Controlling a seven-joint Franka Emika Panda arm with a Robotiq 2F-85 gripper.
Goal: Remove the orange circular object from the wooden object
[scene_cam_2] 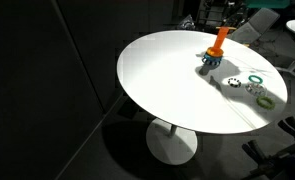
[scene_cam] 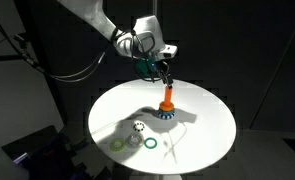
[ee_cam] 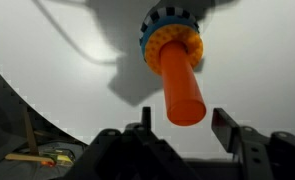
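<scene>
The wooden object, an orange-brown upright peg (scene_cam: 168, 97), stands on the round white table (scene_cam: 207, 130) and also shows in an exterior view (scene_cam_2: 220, 39) and in the wrist view (ee_cam: 182, 85). The orange circular object (ee_cam: 194, 43), a small ring, sits low around the peg's foot, on top of a blue toothed ring (ee_cam: 159, 18). My gripper (ee_cam: 183, 128) is open and empty. It hovers just above the peg's top, with a finger on each side (scene_cam: 164, 74).
The blue toothed ring (scene_cam: 166, 113) lies around the peg's base. Several small loose rings lie near the table's edge: a green one (scene_cam: 119, 142), a pale one (scene_cam: 137, 127) and another green one (scene_cam: 150, 144). The background is dark.
</scene>
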